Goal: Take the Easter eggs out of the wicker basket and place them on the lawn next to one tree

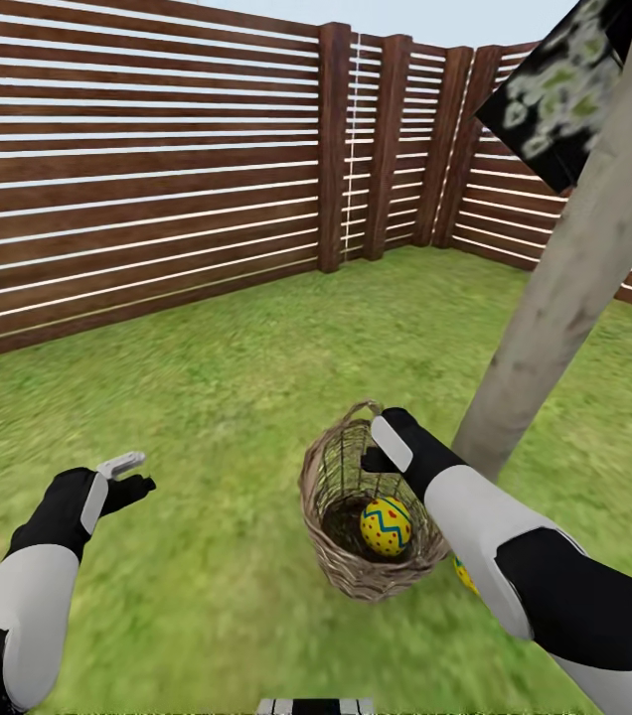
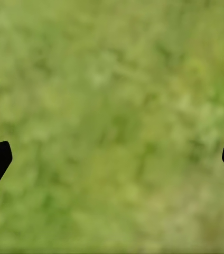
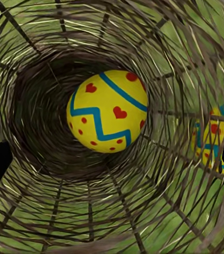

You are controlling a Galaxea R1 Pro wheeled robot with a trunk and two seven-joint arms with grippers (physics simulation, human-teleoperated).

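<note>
Right wrist view: wide-open right gripper [image 3: 112,159] above zigzag egg [image 3: 108,111] inside wicker basket [image 3: 48,211]; smooth, probably slippery, best pinched across its middle.

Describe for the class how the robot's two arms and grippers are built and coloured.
Both arms have smooth white forearm shells that give way to black wrists. The left gripper has a pale grey finger and a black one. The right gripper has a white pad on its black body. No cables or markings are visible.

Second egg [image 1: 462,573] half-hidden behind forearm
</note>
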